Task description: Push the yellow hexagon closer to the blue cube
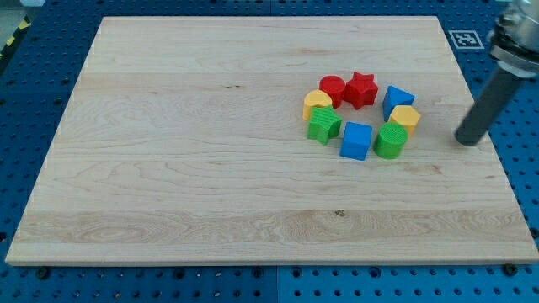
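Observation:
The yellow hexagon [405, 117] sits at the right of a ring of blocks, between a blue block [397, 101] above it and a green round block [390, 140] below it. The blue cube [356, 140] lies at the ring's bottom, left of the green round block. My tip [465, 140] rests on the board to the right of the ring, a short way right and slightly below the yellow hexagon, touching no block.
A red star [361, 89], a red round block [332, 88], a yellow half-round block [317, 103] and a green star-like block [323, 124] complete the ring. The wooden board [168, 168] lies on a blue perforated table. A printed marker [465, 38] lies at the top right.

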{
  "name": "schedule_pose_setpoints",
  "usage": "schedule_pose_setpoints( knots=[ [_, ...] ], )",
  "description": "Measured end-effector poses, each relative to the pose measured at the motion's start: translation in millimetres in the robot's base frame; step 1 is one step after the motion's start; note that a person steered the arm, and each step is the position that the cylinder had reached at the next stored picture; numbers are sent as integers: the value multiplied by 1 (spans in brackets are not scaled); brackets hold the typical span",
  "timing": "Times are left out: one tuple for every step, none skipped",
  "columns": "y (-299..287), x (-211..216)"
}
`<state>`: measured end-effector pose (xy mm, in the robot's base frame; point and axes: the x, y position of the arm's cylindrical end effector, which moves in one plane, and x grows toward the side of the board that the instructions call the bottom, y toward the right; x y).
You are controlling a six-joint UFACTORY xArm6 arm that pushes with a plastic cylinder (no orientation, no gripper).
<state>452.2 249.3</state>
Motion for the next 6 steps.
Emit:
schedule_pose_setpoints(
  knots=[
    [-7,-7],
    [-29,-10],
    [-41,-23],
    [-56,-29],
    [-52,-27],
    [-46,-13]
  ],
)
